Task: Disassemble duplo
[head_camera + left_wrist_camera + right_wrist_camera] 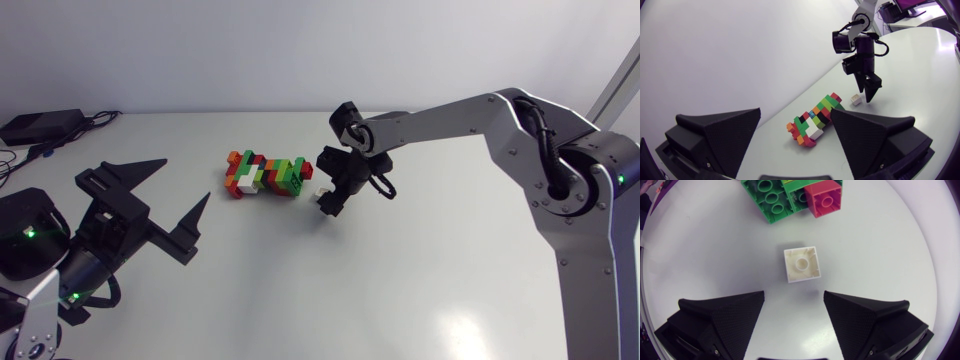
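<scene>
Left claw (187,178) — lower left of the head view — stands wide open, holding nothing. Right claw (328,205), frame centre, is open over a loose white brick (801,264) on the tabletop (400,290) — the duplo assembly (268,174) lies just beyond.

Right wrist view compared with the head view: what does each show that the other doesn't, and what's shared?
Only the right wrist view: the central ring on the small white square brick, lying untouched ahead of the open right gripper. Only the head view: the open left gripper and the whole multicoloured duplo block stack. Both: that brick beside the stack's green end.
</scene>
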{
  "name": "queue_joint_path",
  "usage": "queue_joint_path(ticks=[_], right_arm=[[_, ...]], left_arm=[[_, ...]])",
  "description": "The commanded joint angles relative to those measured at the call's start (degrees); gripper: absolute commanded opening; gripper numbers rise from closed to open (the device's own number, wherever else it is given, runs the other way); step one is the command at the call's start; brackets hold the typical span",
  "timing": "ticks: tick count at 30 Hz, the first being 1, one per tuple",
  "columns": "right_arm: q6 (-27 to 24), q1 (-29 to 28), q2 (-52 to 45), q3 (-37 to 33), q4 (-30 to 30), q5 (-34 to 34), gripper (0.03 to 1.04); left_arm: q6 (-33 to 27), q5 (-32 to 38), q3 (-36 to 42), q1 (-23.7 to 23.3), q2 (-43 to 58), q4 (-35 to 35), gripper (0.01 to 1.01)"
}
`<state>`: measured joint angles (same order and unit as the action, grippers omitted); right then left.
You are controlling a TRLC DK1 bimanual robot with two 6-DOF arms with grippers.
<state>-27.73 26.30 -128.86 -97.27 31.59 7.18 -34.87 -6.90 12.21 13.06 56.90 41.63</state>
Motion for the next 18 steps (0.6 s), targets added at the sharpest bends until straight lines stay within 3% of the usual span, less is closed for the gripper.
queue_joint_path(ticks=[1,7,12,15,18], right_arm=[[-0.31,-0.03,3.09,2.70,-0.83,0.91,1.00],[3.47,-2.05,5.72,4.46,-5.14,9.52,1.00],[12.96,-7.67,3.53,1.65,-5.58,32.90,1.00],[20.34,-10.13,1.68,1.65,-10.06,41.86,1.00],[26.14,-10.84,-0.69,1.65,-13.93,45.91,1.00]], left_arm=[[0.77,-0.31,0.19,-0.49,-0.04,1.00,0.974],[0.77,-0.31,0.19,-0.49,-0.30,1.00,0.974],[0.86,-0.31,0.19,-0.58,-0.48,1.00,0.974],[0.86,-0.31,0.19,-0.58,-0.48,1.00,0.974],[0.86,-0.31,0.19,-0.67,-0.48,1.00,0.974]])
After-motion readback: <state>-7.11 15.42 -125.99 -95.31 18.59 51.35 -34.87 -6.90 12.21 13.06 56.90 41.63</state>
